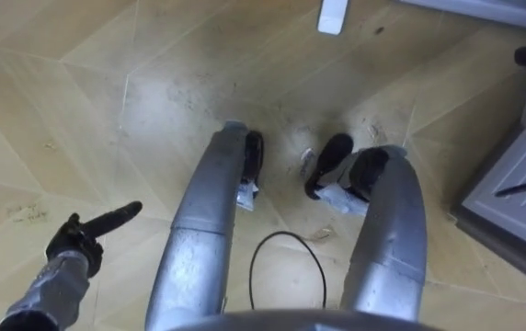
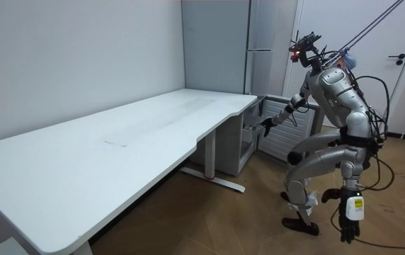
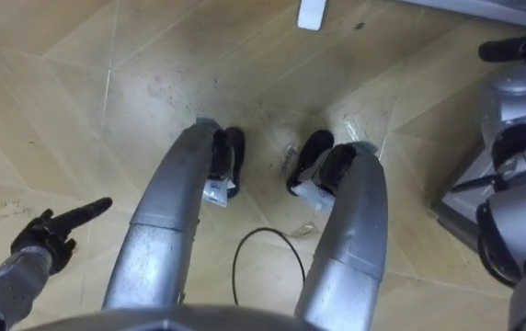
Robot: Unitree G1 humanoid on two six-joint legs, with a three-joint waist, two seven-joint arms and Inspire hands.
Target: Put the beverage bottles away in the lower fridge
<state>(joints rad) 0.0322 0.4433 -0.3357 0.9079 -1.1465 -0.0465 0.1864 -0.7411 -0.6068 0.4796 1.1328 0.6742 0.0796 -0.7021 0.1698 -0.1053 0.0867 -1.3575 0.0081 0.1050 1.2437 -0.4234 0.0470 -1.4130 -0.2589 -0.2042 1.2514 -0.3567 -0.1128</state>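
Observation:
I stand with bent knees on the wooden floor beside the tall grey fridge (image 2: 259, 42). Its lower door (image 2: 282, 138) hangs open toward me and appears as a grey panel (image 1: 511, 198) at my right. My right hand (image 2: 266, 124) reaches out at the edge of that door with fingers straight and nothing in it; its dark fingers (image 3: 516, 46) point left at the upper right of the right eye view. My left hand (image 1: 74, 241) hangs low over the floor at my left, relaxed, thumb stuck out, holding nothing.
A long white desk (image 2: 117, 134) stands at the room view's left, its end close to the fridge. The white foot of the desk's leg lies on the floor ahead of my feet. A white door (image 2: 401, 64) is behind me.

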